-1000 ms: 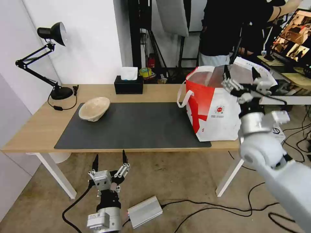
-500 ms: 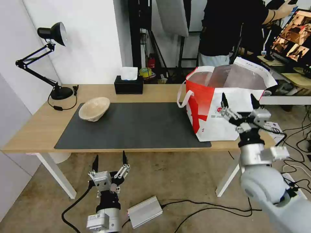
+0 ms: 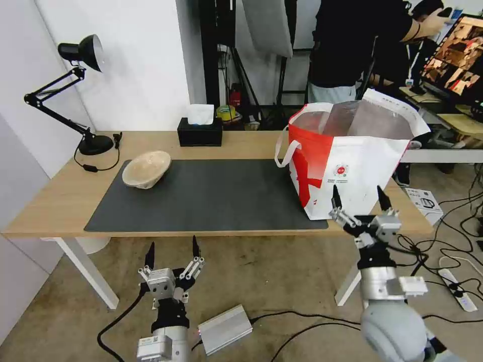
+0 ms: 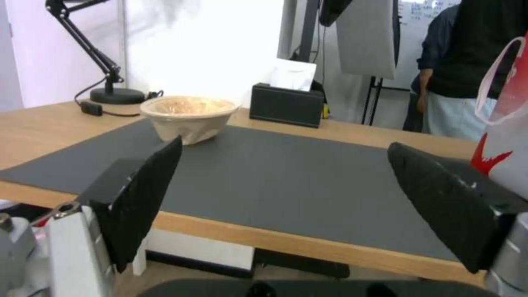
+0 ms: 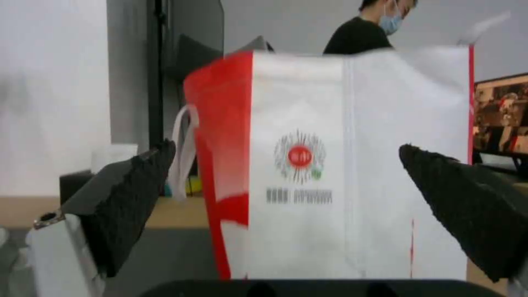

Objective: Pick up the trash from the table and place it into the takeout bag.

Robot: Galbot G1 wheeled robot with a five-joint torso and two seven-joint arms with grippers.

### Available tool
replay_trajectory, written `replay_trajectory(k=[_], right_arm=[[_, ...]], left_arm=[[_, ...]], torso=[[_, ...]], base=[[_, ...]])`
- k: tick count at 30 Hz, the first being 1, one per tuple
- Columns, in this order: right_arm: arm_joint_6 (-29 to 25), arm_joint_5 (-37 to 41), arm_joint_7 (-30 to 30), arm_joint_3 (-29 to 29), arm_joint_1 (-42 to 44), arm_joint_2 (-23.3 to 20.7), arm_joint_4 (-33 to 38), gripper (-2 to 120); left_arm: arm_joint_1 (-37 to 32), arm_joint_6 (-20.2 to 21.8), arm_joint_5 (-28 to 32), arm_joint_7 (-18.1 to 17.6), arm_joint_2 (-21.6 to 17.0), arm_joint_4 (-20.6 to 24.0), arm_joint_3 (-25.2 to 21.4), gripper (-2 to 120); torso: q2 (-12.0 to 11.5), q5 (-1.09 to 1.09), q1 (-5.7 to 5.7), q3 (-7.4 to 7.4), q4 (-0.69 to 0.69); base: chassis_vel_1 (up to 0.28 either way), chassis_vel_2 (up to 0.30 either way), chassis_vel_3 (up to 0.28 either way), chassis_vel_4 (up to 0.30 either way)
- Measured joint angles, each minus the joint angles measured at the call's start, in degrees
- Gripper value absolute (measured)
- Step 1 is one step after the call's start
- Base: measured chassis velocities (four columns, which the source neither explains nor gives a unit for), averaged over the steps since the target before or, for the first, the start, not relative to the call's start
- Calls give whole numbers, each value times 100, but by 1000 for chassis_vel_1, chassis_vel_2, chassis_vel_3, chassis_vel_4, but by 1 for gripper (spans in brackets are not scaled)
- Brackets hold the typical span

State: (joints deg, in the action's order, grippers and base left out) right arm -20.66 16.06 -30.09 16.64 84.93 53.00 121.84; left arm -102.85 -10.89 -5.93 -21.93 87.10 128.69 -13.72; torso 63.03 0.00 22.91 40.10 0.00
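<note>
Beige pulp bowl (image 3: 146, 169) remains on the table (image 3: 55, 201), far from the takeout bag (image 3: 347, 166). Right gripper (image 3: 359, 197) and left gripper (image 3: 171, 249), both wide open and empty, hang above tabletop height; next, a grasp by the bowl's rim.

Head view: high, looking forward and down over whole table (image 3: 60, 201), near long edge closest, far edge by wall. Left wrist view: low, just before near edge, at tabletop height, facing across mat (image 4: 286, 181) toward pulp bowl (image 4: 188, 117) and tissue box (image 4: 286, 104) at far edge. Right wrist view: low, close, facing front of takeout bag (image 5: 341, 165) at right end. Head and left wrist views share mat, bowl, tissue box; bag in all three.
</note>
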Motion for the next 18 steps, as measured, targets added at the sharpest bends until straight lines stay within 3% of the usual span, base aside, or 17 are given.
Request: replay_trajectory(k=[18], right_arm=[[-354,-523,-62,-300,424,391,-387,100]], left_arm=[[59,-8,-2,2,51,-81,16,100]], torso=[[0,0,1,0,0]], base=[[0,0,0,0]])
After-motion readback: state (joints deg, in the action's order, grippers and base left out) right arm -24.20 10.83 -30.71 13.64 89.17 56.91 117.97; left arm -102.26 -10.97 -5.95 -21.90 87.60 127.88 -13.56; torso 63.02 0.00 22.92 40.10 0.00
